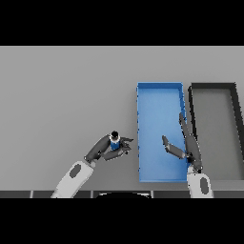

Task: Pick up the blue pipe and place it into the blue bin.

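Your light is even and flat over the whole desk (66, 95), with no glare or hot spots. The only shadows you get are faint dark patches right under the left robot hand (112, 147) and beside the right robot hand (183, 145). Edges run straight out to the borders, without bending.

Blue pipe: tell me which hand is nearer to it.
Left. The left hand has its fingers curled round the blue pipe, beside the blue bin. The right hand is apart from it, open over the bin.
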Controlling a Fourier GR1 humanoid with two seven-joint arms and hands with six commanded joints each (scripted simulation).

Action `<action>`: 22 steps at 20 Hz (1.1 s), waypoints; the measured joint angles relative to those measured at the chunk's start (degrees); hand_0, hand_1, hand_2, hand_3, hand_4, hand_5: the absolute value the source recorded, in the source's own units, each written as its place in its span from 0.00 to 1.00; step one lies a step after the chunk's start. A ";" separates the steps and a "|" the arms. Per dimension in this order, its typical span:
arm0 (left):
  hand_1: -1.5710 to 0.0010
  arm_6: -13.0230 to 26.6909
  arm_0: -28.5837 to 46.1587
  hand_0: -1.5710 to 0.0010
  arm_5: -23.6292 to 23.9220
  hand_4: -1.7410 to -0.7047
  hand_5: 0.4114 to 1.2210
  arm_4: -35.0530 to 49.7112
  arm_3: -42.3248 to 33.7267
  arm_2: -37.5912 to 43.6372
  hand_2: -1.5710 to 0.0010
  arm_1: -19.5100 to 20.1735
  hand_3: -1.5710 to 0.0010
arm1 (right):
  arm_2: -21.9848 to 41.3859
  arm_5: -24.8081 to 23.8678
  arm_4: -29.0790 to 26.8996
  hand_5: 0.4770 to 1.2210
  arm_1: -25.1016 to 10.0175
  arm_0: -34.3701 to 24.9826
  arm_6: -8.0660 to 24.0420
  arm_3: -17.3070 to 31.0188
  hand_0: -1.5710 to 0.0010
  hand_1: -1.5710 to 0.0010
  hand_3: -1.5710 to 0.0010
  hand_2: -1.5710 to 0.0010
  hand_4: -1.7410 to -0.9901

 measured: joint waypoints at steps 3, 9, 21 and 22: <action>0.02 1.28 -1.82 0.02 -0.76 0.26 0.99 0.44 -3.19 0.50 0.02 -0.74 0.02 | -0.47 -0.50 0.72 0.22 -0.71 -1.47 1.17 0.83 1.00 1.00 1.00 1.00 0.70; 0.00 5.10 -4.40 0.01 -3.96 0.26 1.00 1.42 -9.22 0.75 0.00 -0.87 0.00 | -0.16 -0.47 1.72 0.22 -1.31 -0.51 0.51 0.14 1.00 1.00 1.00 1.00 0.77; 0.00 7.99 -3.85 0.00 -6.23 0.26 1.00 -1.89 -9.69 1.42 0.00 -3.10 0.00 | 3.30 -10.51 9.95 0.22 6.11 14.42 -2.45 -10.51 1.00 1.00 1.00 0.99 0.74; 0.00 7.92 -3.71 0.00 -6.92 0.26 1.00 -1.65 -9.55 1.74 0.00 -2.99 0.00 | 3.20 -10.64 9.53 0.23 6.25 14.75 -2.52 -11.76 1.00 1.00 1.00 0.97 0.73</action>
